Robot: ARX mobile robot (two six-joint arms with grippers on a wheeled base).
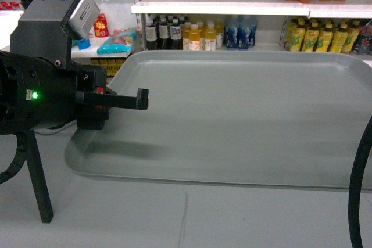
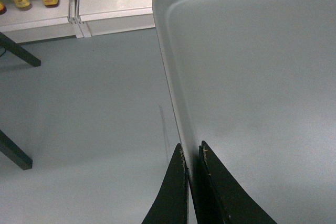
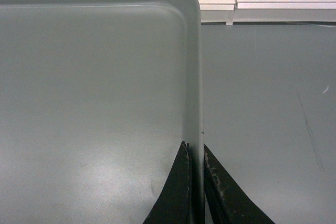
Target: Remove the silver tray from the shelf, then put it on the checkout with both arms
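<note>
Silver tray (image 1: 244,120) off shelf, airborne. Left gripper (image 2: 192,153), right gripper (image 3: 194,150) both pinching side rims. Lower level, together, onto checkout.

Silver tray (image 1: 244,120) held above the floor (image 1: 174,219), shelf (image 1: 232,7) with bottles (image 1: 197,34) behind it. Left pincer (image 2: 191,156) clamps its left rim; right pincer (image 3: 195,153) its right rim.

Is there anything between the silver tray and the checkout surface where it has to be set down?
Nothing visible. The silver tray is clamped at its side rims by the left hand and right hand, and the checkout is out of view, with only bare floor showing under the tray.
</note>
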